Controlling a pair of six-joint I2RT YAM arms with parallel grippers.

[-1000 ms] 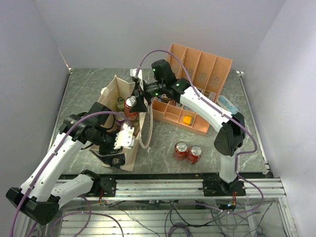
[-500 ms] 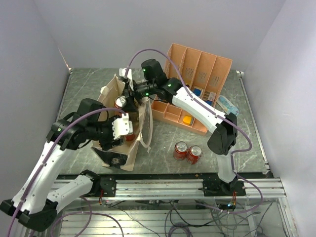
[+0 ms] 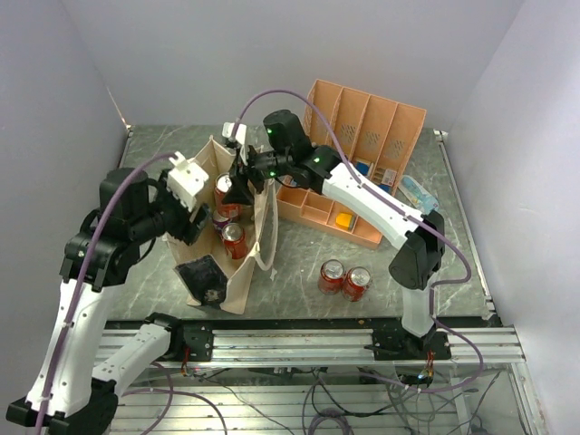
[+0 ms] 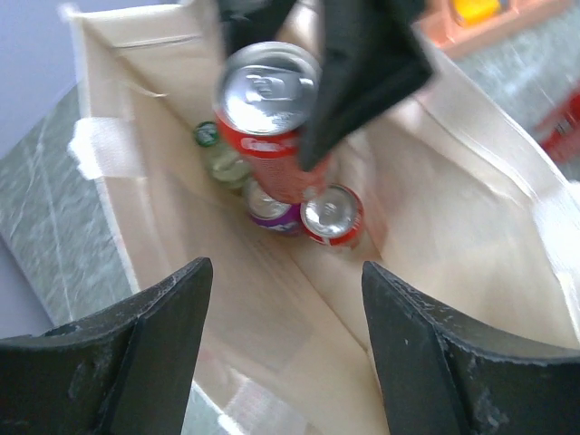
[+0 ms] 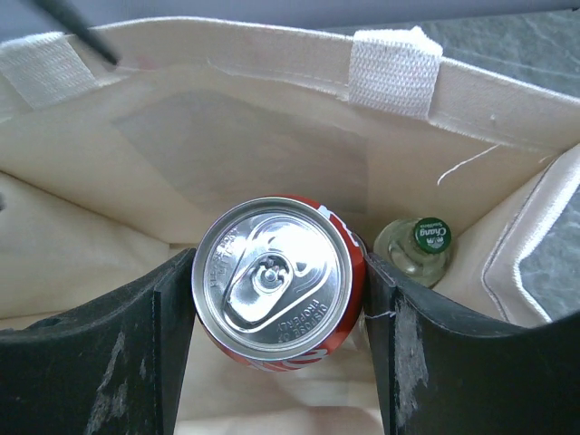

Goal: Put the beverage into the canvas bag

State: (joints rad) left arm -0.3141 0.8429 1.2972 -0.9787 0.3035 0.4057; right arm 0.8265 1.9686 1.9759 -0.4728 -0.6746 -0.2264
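Left arm has been drawn back, up and to the left of the canvas bag (image 4: pixel 453 245), and the right arm's can has stayed in about the same spot at the bag's mouth.
The left fingers (image 4: pixel 136 362) are spread wide with nothing between them, above the bag's near end. The red beverage can (image 5: pixel 272 285) is pinched upright between the right fingers (image 5: pixel 154 372), inside the bag's open mouth. Below it, at the bag's bottom, a second red can (image 4: pixel 331 215), a purple can (image 4: pixel 272 204) and a green-capped bottle (image 5: pixel 421 245) are seen. A pair of red cans (image 3: pixel 343 279) is stood on the worktop (image 3: pixel 299 272), lower right of the bag, near the orange organizer (image 3: pixel 362 127).
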